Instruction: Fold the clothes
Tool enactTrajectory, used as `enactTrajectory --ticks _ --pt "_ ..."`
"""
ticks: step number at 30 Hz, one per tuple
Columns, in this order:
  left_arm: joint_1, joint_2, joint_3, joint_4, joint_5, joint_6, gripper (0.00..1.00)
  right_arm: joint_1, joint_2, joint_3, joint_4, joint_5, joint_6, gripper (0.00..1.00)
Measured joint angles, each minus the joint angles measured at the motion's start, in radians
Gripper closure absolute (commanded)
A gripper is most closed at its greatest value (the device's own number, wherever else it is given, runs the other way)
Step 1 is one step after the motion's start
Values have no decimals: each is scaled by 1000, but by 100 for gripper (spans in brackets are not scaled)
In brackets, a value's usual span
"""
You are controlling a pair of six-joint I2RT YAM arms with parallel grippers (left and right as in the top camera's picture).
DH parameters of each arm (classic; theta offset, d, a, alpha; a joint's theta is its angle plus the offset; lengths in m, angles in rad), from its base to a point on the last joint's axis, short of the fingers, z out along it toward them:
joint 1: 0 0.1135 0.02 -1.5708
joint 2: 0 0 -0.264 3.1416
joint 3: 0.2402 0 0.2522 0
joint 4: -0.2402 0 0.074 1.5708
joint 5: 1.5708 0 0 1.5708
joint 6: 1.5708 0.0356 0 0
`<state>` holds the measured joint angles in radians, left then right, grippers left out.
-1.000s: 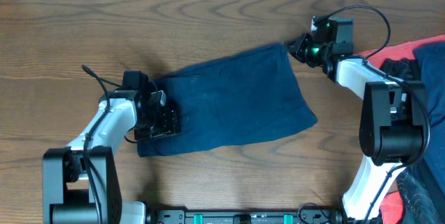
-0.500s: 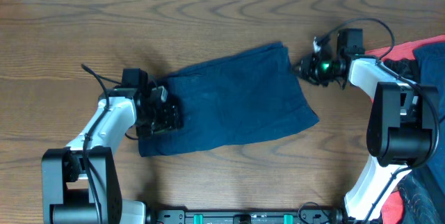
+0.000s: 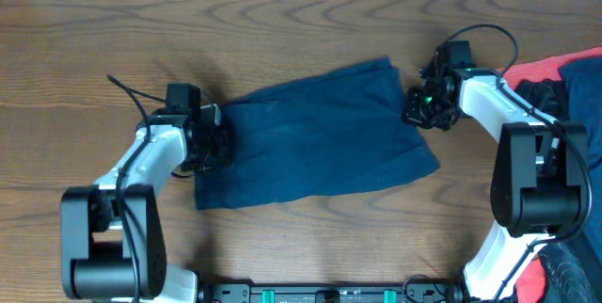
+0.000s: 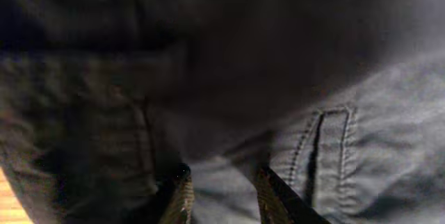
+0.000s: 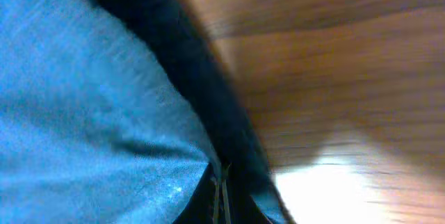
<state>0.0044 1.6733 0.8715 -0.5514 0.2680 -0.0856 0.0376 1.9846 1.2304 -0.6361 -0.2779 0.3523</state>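
The clothes (image 3: 320, 138), dark navy shorts, lie flat and slightly slanted in the middle of the table. My left gripper (image 3: 212, 141) sits on their left edge. In the left wrist view the fabric (image 4: 334, 78) fills the frame, and my left gripper (image 4: 222, 182) has its fingers (image 4: 182, 200) partly apart with cloth lying between them. My right gripper (image 3: 420, 110) is at the shorts' right edge. In the right wrist view my right gripper (image 5: 222, 193) is shut on the hem of the blue fabric (image 5: 83, 99).
A red cloth (image 3: 541, 66) and a blue garment (image 3: 585, 96) are heaped at the right edge. A black crinkled garment (image 3: 574, 265) lies at the bottom right. Bare wooden table (image 3: 282, 21) surrounds the shorts. A pocket slit (image 4: 320, 147) shows by the left fingers.
The left gripper turned, shifted up to the shorts' left edge and narrowed its jaws. The right gripper came down from the top right corner onto the right edge and shut.
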Motion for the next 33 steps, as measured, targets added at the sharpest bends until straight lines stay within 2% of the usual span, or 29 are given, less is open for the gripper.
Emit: enactTrajectory --ticks 1,2,3,5,7,9,12,16,20,23,28,33 --pt "-2 1 3 0 -14 1 67 -8 -1 0 -2 3 5 91" --pt "-3 3 4 1 -21 1 67 -14 -2 0 -4 4 6 80" --pt "-6 4 5 2 -26 1 66 -22 -3 0 -5 -1 3 76" --pt "-8 4 10 -7 -35 1 64 -47 -10 2 -12 11 -28 73" --pt "-7 4 21 -34 -43 3 57 -91 -16 2 -33 2 -53 71" --pt "-6 2 47 -89 -41 5 53 -125 -27 -3 -53 0 -69 73" --pt "-5 -22 101 -153 -7 4 49 -150 -64 -14 -63 -46 -106 87" --pt "-5 -101 151 -170 107 3 51 -120 -172 -16 -74 -198 -157 98" --pt "-34 -149 160 -185 226 -5 63 -10 -239 -14 -103 -294 -176 99" --pt "-90 -138 146 -173 268 -7 69 135 -224 -15 -105 -324 -181 99" --pt "-188 -101 49 -114 303 -8 69 360 -143 -19 -103 -312 -151 99" --pt "-224 -42 -57 -19 307 -27 71 470 -26 -28 -98 -291 -114 99"
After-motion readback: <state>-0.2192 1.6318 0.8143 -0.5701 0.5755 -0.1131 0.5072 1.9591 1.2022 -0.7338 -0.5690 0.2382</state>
